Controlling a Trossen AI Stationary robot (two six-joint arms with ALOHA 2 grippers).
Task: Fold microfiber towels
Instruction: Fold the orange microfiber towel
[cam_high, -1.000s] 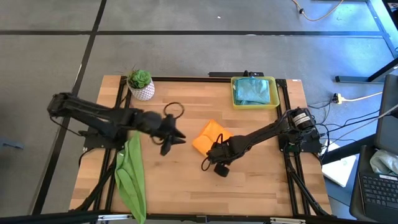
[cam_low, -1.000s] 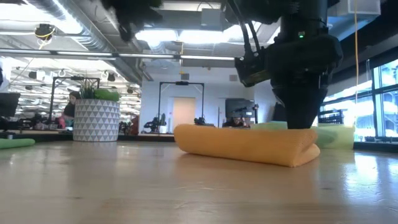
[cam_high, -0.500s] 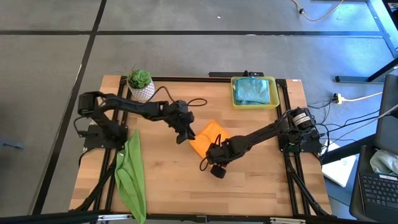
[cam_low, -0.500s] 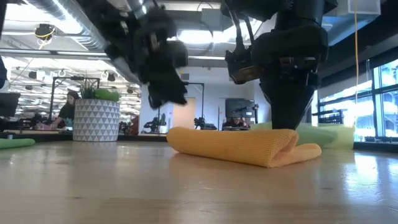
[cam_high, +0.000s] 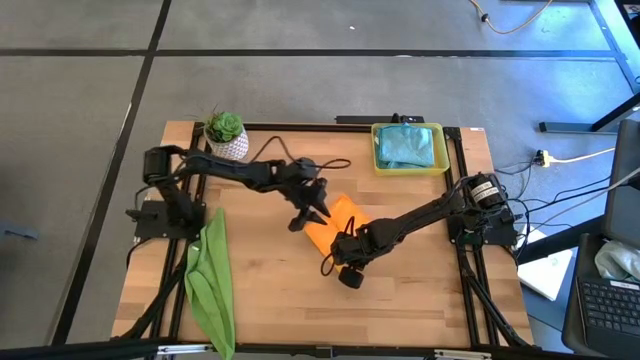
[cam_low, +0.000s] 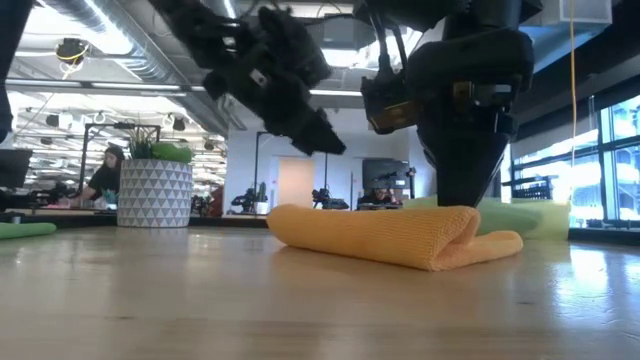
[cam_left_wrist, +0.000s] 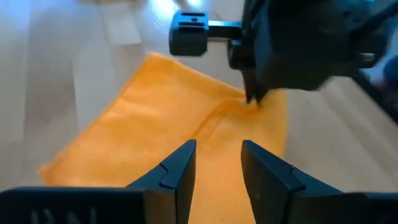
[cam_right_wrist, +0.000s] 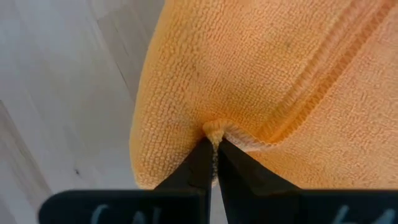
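At the centre of the high view the orange towel (cam_high: 335, 222) lies on the desk (cam_high: 280, 290), doubled over itself, and the right pincer (cam_high: 345, 243) is pressed together on a small tuck of its lower-right edge; in the right wrist view the two dark tips nip a little nub of orange cloth (cam_right_wrist: 214, 130) between them. What has changed over the last second is the left arm: it was already reaching in toward the middle of the desk, then came down and a little to the right, and the left pincer (cam_high: 318, 210) now hangs just above the upper-left side of the orange towel, its tips spread a little with nothing between them, as the left wrist view shows, with orange cloth (cam_left_wrist: 155, 149) lying beneath the gap. In the low view the folded roll (cam_low: 400, 235) also sits slightly flatter and wider than before. I judge this to mean the second hand is arriving to take the opposite edge, so the next fold can be made with both corners controlled; the grip is not yet made. The teal towels (cam_high: 408, 145) sit in the yellow tray (cam_high: 443, 160) at upper right, and a potted plant (cam_high: 226, 135) stands at upper left.
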